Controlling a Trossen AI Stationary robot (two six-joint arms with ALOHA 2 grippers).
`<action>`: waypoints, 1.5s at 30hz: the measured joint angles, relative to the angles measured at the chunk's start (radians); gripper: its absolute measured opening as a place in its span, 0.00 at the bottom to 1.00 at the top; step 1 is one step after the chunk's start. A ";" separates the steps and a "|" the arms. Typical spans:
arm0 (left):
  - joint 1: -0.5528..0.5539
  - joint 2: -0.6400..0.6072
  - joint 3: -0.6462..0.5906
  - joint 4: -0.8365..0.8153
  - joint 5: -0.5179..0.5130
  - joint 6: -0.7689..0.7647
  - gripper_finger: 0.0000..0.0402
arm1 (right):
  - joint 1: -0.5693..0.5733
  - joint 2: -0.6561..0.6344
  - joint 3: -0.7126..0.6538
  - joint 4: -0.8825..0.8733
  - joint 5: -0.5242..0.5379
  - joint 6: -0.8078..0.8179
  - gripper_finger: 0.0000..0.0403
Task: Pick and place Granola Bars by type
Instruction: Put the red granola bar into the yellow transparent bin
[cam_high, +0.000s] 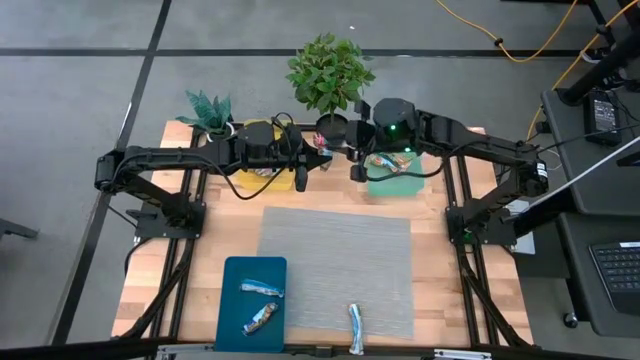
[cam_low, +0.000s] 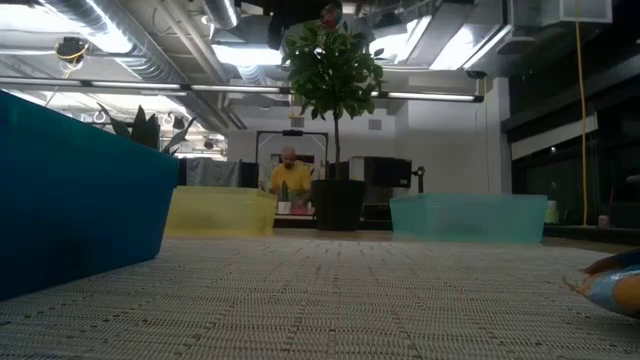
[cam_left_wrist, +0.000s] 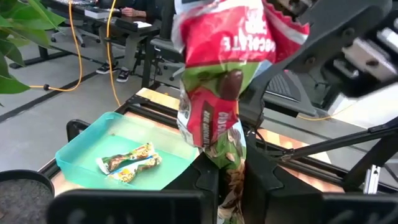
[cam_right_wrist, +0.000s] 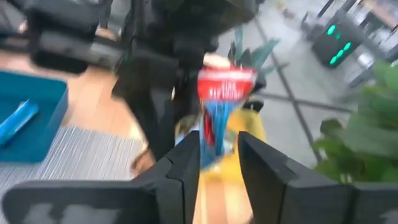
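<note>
A wooden slatted surface fills the space between two dark jointed arms, with a large grey woven mat lying flat across its middle. At the far edge stand a tall leafy plant in a dark pot and a smaller spiky plant.

Three shallow plastic trays sit around the mat: a yellow tray and a pale green tray at the far side, and a deep blue tray at the near left corner.

Both arms reach inward and meet high over the far edge, between the yellow and green trays. The left pincer is clamped on the lower end of a crinkly wrapped bar, its shiny wrapper red and green. The right pincer is just beside it, its two dark fingers slightly apart on either side of that same bar.

Other wrapped bars: two bars in the blue tray, bars in the green tray, and one blue bar lying on the mat's near edge.
</note>
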 joint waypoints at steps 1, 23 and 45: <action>0.000 0.000 0.000 0.000 0.000 0.000 0.07 | 0.000 0.000 0.025 -0.057 0.000 0.000 0.29; 0.004 -0.243 0.000 -0.310 -0.110 0.042 0.05 | -0.007 -0.370 -0.127 -0.465 0.133 0.246 0.33; 0.241 -0.251 0.210 -0.806 -0.149 0.026 0.05 | -0.007 -0.488 -0.305 -0.389 0.135 0.256 0.32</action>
